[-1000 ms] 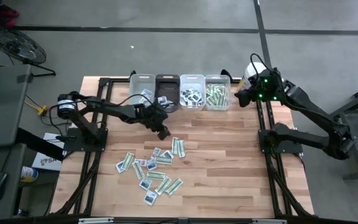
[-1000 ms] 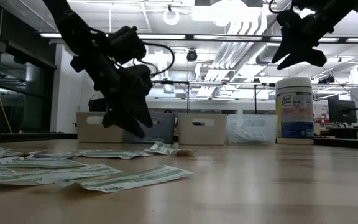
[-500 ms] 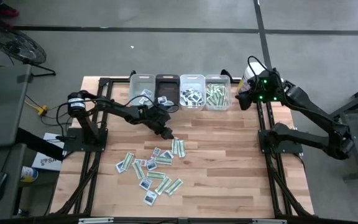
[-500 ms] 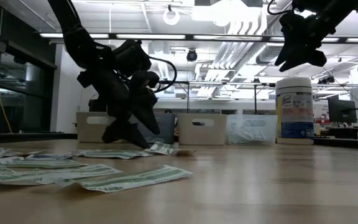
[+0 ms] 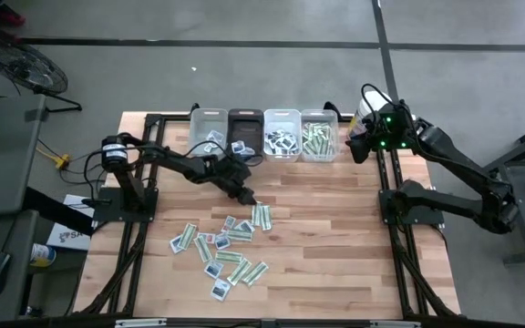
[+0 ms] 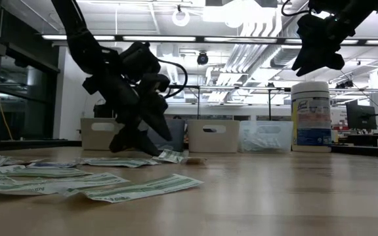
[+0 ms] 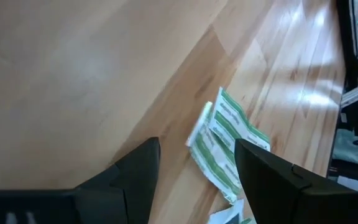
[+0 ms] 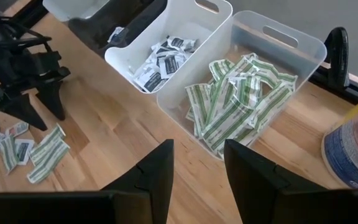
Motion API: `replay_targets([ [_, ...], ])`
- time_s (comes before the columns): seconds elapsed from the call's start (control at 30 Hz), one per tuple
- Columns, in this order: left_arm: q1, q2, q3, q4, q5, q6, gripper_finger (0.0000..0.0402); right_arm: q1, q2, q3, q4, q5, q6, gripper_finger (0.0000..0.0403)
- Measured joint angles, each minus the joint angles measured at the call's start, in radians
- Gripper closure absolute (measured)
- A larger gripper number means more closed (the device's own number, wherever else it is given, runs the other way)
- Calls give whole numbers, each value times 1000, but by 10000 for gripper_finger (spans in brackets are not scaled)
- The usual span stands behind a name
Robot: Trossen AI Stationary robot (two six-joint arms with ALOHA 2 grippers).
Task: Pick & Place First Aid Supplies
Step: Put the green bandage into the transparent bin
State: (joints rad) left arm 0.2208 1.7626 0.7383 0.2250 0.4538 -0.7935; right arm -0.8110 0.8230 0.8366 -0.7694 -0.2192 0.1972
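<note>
From above, I am holding the left gripper (image 5: 243, 195) low over the wooden table (image 5: 335, 237), fingers parted and gripping nothing, and the narrow green-and-white paper strips (image 5: 262, 215) I am after are lying just right of and nearer than its tips, long axis running near to far; the rest of the flat first aid packets (image 5: 219, 251) are fanning out nearer and leftward. The right gripper (image 5: 361, 137) is waiting well apart at the far right, beside the white round canister with a blue label (image 5: 365, 102), so the left arm is far nearer. In the low view, the left gripper (image 6: 136, 141) is almost touching the table, the strip (image 6: 171, 156) just beside it, nothing between them. In the left wrist view, the strips (image 7: 225, 144) are lying just ahead between the spread fingers (image 7: 138, 171). In the right wrist view, my right gripper (image 8: 197, 165) is hanging open and empty beside the clear plastic bin of green strips (image 8: 303, 46).
</note>
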Motion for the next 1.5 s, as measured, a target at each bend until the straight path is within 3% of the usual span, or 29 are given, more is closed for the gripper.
replay_targets([
  [0.7, -60, 83, 3, 117, -101, -79, 197, 0, 0, 0, -15, -17, -17, 267],
  [0.83, -60, 84, 3, 97, -105, -77, 231, 0, 0, 0, -20, -19, -18, 267],
  [1.2, -59, 84, 3, 87, -127, -51, 389, 0, 0, 0, -20, -20, -19, 267],
  [1.5, -58, 59, 0, 80, -129, 7, 400, 0, 0, 0, -20, -41, -25, 267],
])
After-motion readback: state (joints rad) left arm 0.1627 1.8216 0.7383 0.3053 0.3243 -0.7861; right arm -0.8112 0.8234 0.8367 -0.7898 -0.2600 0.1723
